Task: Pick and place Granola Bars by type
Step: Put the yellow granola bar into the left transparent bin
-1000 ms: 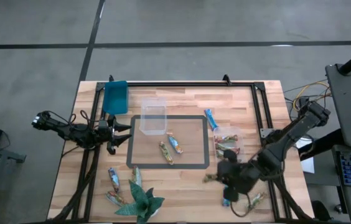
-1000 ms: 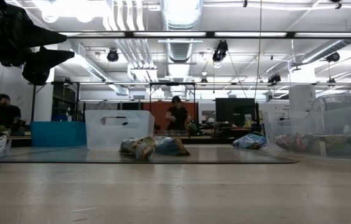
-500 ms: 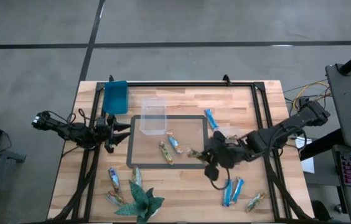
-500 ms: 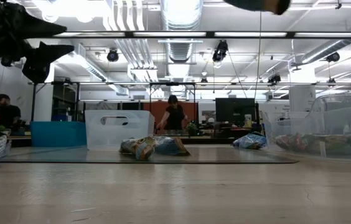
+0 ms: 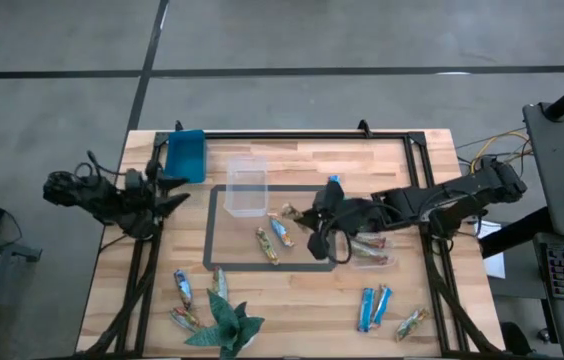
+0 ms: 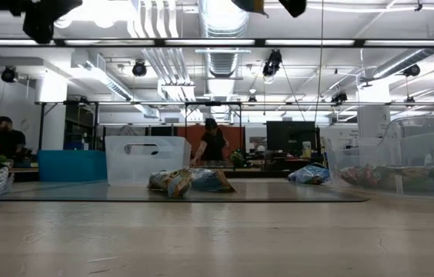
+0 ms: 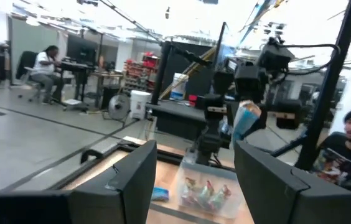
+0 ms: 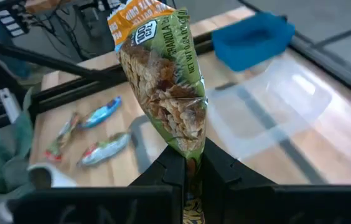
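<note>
green bar (image 8: 166,87) pinched by its end in the closed right gripper (image 8: 188,163) at frame centre may slip; left gripper (image 7: 191,180) open, rising.

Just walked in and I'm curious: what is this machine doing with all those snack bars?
It is sorting granola bars by type. The right gripper is shut on a green-wrapped granola bar, holding it above the table's middle near the empty clear tub. The left gripper rises open at the table's left edge. Other bars lie loose.
</note>
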`<state>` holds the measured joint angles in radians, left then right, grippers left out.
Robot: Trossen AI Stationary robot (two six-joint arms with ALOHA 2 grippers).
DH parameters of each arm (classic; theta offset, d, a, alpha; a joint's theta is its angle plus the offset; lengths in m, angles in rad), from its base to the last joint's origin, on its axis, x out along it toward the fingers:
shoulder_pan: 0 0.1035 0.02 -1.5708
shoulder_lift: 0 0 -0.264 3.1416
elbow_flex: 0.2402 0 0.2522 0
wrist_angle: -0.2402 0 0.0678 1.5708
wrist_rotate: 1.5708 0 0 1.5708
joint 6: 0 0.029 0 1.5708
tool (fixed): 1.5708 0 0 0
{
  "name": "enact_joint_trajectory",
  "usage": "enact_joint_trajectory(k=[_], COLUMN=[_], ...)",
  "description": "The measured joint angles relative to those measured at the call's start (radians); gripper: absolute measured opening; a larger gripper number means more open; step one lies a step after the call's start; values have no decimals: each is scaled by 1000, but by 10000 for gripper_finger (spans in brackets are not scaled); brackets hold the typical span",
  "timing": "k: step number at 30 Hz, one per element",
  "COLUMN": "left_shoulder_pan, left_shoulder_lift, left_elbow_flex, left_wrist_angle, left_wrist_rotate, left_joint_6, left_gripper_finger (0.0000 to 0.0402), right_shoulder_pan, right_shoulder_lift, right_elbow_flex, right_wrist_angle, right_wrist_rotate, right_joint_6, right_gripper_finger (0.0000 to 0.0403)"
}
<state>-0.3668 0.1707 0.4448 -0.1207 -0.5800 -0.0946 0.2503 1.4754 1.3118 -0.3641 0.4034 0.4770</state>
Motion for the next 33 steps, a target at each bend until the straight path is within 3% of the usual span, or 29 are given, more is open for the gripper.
enact_joint_trajectory(k=[15,26,33], left_shoulder_pan=[-1,10,16], left_shoulder_lift=[368,559,627], left_elbow_flex=[328,433,457], left_wrist_angle=[-51,-49,4], left_wrist_rotate=[-34,-43,-41], left_joint_6=[74,101,127], left_gripper_finger=[197,197,197], right_shoulder_pan=[-155,-184,-200], right_shoulder_lift=[290,409,405], right_elbow_flex=[355,637,695], right_wrist_angle=[0,-75,-106], right_wrist_rotate=[-164,-222,-239], right_joint_6=[-335,-438,-463], right_gripper_finger=[13,13,13])
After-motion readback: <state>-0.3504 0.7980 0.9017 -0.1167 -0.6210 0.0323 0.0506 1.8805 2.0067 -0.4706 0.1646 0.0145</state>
